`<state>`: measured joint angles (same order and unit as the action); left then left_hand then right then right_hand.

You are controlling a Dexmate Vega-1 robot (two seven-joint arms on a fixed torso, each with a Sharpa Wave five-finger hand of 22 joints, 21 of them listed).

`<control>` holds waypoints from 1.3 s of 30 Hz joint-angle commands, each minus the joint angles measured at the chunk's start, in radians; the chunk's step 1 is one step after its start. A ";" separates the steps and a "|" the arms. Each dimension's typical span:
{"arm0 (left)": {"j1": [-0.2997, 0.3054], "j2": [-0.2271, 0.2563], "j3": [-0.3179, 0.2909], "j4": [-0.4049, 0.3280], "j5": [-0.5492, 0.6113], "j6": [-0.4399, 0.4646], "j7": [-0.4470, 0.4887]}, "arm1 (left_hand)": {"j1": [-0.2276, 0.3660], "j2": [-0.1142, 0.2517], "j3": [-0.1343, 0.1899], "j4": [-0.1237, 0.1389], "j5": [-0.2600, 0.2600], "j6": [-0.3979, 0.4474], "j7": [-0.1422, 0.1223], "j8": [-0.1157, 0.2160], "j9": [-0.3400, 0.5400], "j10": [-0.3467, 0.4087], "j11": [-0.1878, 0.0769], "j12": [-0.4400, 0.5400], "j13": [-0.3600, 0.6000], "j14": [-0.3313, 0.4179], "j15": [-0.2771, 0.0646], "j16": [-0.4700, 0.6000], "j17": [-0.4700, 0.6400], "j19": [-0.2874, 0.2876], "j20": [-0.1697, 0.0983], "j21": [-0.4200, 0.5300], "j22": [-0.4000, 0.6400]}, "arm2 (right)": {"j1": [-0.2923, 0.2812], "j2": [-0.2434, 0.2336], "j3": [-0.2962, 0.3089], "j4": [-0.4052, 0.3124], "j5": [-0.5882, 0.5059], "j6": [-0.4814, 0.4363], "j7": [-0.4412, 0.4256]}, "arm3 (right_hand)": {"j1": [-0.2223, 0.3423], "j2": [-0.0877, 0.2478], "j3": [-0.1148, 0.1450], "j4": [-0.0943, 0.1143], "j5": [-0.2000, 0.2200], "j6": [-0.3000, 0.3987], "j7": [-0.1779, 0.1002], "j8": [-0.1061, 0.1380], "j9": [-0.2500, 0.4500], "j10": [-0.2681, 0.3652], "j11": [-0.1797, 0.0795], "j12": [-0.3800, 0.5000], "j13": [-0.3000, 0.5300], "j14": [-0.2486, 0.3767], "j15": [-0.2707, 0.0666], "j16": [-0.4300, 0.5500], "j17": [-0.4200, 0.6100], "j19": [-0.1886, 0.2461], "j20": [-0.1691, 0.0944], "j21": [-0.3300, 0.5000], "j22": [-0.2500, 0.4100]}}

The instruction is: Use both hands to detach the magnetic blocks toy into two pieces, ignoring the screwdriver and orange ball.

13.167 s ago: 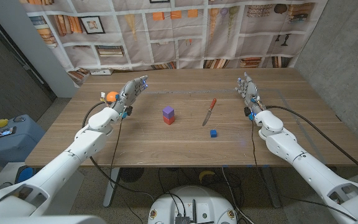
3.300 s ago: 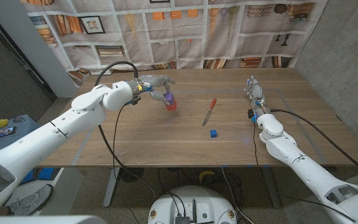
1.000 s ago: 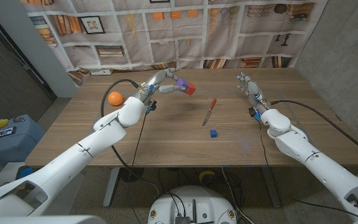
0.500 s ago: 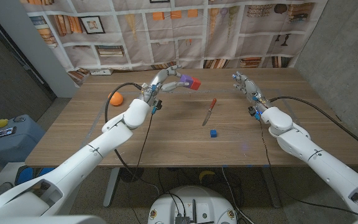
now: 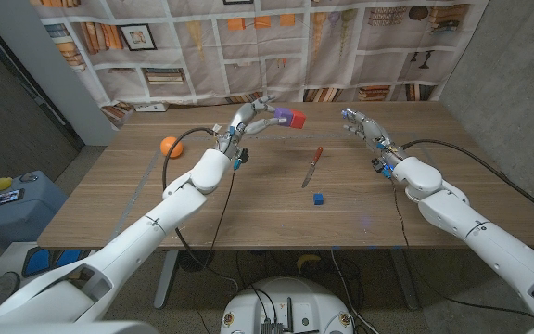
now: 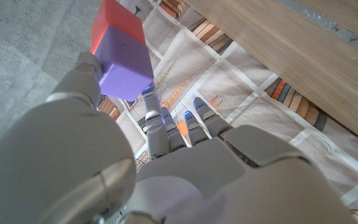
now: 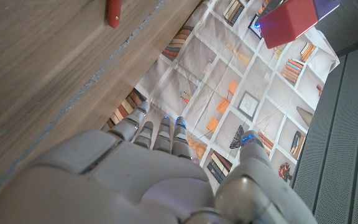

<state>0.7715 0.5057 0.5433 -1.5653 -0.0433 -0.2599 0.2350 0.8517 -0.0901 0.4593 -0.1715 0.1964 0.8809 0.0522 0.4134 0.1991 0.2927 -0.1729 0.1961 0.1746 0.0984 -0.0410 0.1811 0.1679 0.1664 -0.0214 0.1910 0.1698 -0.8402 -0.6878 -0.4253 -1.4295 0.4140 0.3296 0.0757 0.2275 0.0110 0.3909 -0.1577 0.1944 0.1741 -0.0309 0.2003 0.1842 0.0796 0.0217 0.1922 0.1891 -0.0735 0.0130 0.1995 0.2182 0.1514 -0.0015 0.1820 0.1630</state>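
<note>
The magnetic blocks toy (image 5: 290, 119) is a purple block joined to a red one. My left hand (image 5: 253, 115) holds it up in the air above the table's far middle, pinched by the purple end (image 6: 124, 57), with the red end (image 7: 291, 22) pointing toward my right hand. My right hand (image 5: 362, 125) hovers over the table's far right with its fingers apart and nothing in it, a short gap away from the toy.
A red-handled screwdriver (image 5: 312, 166) lies at the table's middle, with a small blue block (image 5: 318, 199) just in front of it. An orange ball (image 5: 170, 146) sits at the far left. A bookshelf-print backdrop (image 5: 276, 46) hangs behind the table (image 5: 248, 213).
My left hand has carried the toy further right and a little higher. My right hand has edged left toward it.
</note>
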 commanded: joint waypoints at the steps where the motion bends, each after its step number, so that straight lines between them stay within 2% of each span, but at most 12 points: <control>1: -0.013 -0.029 0.004 0.037 -0.115 -0.049 -0.080 | 0.058 0.064 -0.004 0.002 0.006 0.102 -0.098 0.012 0.011 -0.002 0.000 -0.002 0.002 -0.004 -0.026 -0.004 0.002 -0.005 0.000 -0.002 0.003 | 0.018 -0.023 -0.002 0.030 0.017 0.046 0.091 | 0.027 -0.013 0.004 -0.017 -0.005 -0.018 -0.007 -0.006 0.003 -0.017 0.001 -0.005 0.004 -0.012 0.009 -0.004 -0.001 -0.003 0.008 -0.002 0.003; 8: -0.009 -0.040 -0.001 0.042 -0.181 -0.055 -0.120 | 0.056 0.066 -0.007 0.004 0.006 0.098 -0.099 0.008 0.011 -0.007 0.003 -0.004 0.002 -0.010 -0.020 -0.005 0.002 -0.009 0.001 -0.003 0.003 | 0.028 -0.034 -0.008 0.034 0.005 0.063 0.120 | 0.067 -0.036 0.008 -0.027 -0.008 -0.042 -0.026 -0.006 0.006 -0.055 -0.002 -0.011 0.006 -0.032 0.020 -0.008 -0.004 -0.012 0.016 -0.002 0.003; 12: -0.013 -0.042 -0.001 0.049 -0.209 -0.061 -0.145 | 0.054 0.067 -0.009 0.005 0.006 0.095 -0.100 0.005 0.011 -0.009 0.002 -0.005 0.002 -0.012 -0.017 -0.005 0.002 -0.011 0.002 -0.003 0.003 | 0.035 -0.042 -0.011 0.033 -0.001 0.063 0.135 | 0.115 -0.061 0.014 -0.028 -0.007 -0.059 -0.034 -0.001 0.010 -0.095 0.004 -0.011 0.008 -0.059 0.051 -0.010 -0.006 -0.037 0.054 -0.005 0.004; 15: -0.019 -0.048 -0.002 0.062 -0.242 -0.068 -0.174 | 0.054 0.069 -0.010 0.006 0.006 0.093 -0.098 0.004 0.012 -0.010 0.003 -0.005 0.003 -0.013 -0.016 -0.005 0.002 -0.013 0.004 -0.003 0.003 | 0.042 -0.049 -0.015 0.029 -0.005 0.060 0.150 | 0.148 -0.079 0.016 -0.026 -0.005 -0.064 -0.036 0.004 0.012 -0.128 0.009 -0.011 0.009 -0.090 0.075 -0.012 -0.005 -0.071 0.070 -0.008 0.005; 20: -0.029 -0.051 0.002 0.076 -0.256 -0.072 -0.194 | 0.053 0.071 -0.012 0.006 0.007 0.094 -0.101 0.002 0.012 -0.011 0.004 -0.005 0.003 -0.014 -0.013 -0.004 0.002 -0.016 0.005 -0.004 0.003 | 0.047 -0.057 -0.018 0.022 0.003 0.054 0.175 | 0.180 -0.097 0.018 -0.022 -0.003 -0.075 -0.040 0.005 0.014 -0.177 0.022 -0.014 0.011 -0.123 0.095 -0.012 -0.003 -0.112 0.096 -0.009 0.006; 22: -0.033 -0.058 0.003 0.087 -0.269 -0.078 -0.205 | 0.052 0.072 -0.013 0.007 0.007 0.095 -0.100 0.002 0.012 -0.011 0.005 -0.005 0.003 -0.015 -0.013 -0.004 0.002 -0.017 0.006 -0.004 0.003 | 0.049 -0.061 -0.019 0.020 0.008 0.052 0.187 | 0.191 -0.102 0.018 -0.019 -0.002 -0.086 -0.034 0.003 0.015 -0.206 0.029 -0.016 0.012 -0.143 0.115 -0.013 -0.001 -0.133 0.104 -0.010 0.007; 28: -0.049 -0.070 0.011 0.111 -0.286 -0.078 -0.228 | 0.052 0.075 -0.014 0.007 0.007 0.096 -0.100 0.000 0.013 -0.011 0.003 -0.005 0.003 -0.015 -0.012 -0.003 0.002 -0.019 0.006 -0.004 0.003 | 0.050 -0.072 -0.017 0.015 0.047 0.050 0.241 | 0.203 -0.111 0.017 -0.014 -0.002 -0.120 -0.033 -0.005 0.017 -0.249 0.042 -0.015 0.014 -0.172 0.136 -0.012 0.002 -0.165 0.115 -0.009 0.007; 33: -0.063 -0.082 0.018 0.131 -0.293 -0.080 -0.240 | 0.051 0.076 -0.016 0.007 0.007 0.098 -0.098 0.000 0.013 -0.012 0.003 -0.005 0.003 -0.015 -0.010 -0.003 0.002 -0.019 0.007 -0.003 0.003 | 0.041 -0.074 -0.010 0.007 0.084 0.048 0.270 | 0.205 -0.113 0.016 -0.010 -0.004 -0.131 -0.014 -0.005 0.018 -0.273 0.059 -0.013 0.016 -0.191 0.152 -0.011 0.005 -0.191 0.125 -0.010 0.007; 34: -0.067 -0.083 0.020 0.136 -0.292 -0.083 -0.245 | 0.051 0.076 -0.016 0.007 0.007 0.098 -0.098 0.000 0.013 -0.011 0.003 -0.005 0.003 -0.015 -0.010 -0.003 0.002 -0.019 0.007 -0.003 0.003 | 0.040 -0.077 -0.009 0.002 0.093 0.042 0.278 | 0.206 -0.111 0.016 -0.008 -0.005 -0.131 -0.012 -0.004 0.018 -0.278 0.067 -0.013 0.016 -0.194 0.154 -0.010 0.005 -0.195 0.126 -0.010 0.007; 35: -0.069 -0.086 0.021 0.140 -0.295 -0.083 -0.246 | 0.051 0.077 -0.017 0.007 0.007 0.098 -0.097 0.000 0.013 -0.012 0.003 -0.005 0.003 -0.015 -0.010 -0.003 0.002 -0.019 0.007 -0.003 0.003 | 0.038 -0.082 -0.008 -0.005 0.094 0.036 0.279 | 0.207 -0.108 0.017 -0.006 -0.008 -0.134 0.002 -0.004 0.019 -0.286 0.077 -0.012 0.017 -0.198 0.159 -0.009 0.007 -0.200 0.130 -0.008 0.007; 39: -0.079 -0.096 0.025 0.160 -0.302 -0.091 -0.257 | 0.051 0.078 -0.018 0.007 0.007 0.100 -0.098 -0.001 0.014 -0.012 0.004 -0.005 0.003 -0.015 -0.009 -0.002 0.002 -0.019 0.009 -0.002 0.003 | 0.027 -0.088 -0.002 -0.024 0.106 0.027 0.279 | 0.211 -0.101 0.021 -0.004 -0.008 -0.140 0.017 -0.004 0.020 -0.302 0.096 -0.010 0.018 -0.203 0.167 -0.006 0.009 -0.209 0.137 -0.006 0.007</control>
<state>0.7196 0.4335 0.5555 -1.4510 -0.3217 -0.3391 0.0108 0.8414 -0.0798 0.4424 -0.1657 0.1931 0.8804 0.0518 0.4089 0.1991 0.2852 -0.1693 0.1924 0.1744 0.0856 -0.0358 0.1771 0.1679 0.1520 -0.0144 0.1911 0.1697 -0.7978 -0.7590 -0.4388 -1.4234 0.4696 0.3772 0.3104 0.4268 -0.0917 0.4073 -0.1651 0.1887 0.0346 -0.0300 0.1953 0.1992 -0.1743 0.1030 0.1770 0.2029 -0.1768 0.1665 0.1885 0.2211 -0.0491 0.1270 0.1734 0.1654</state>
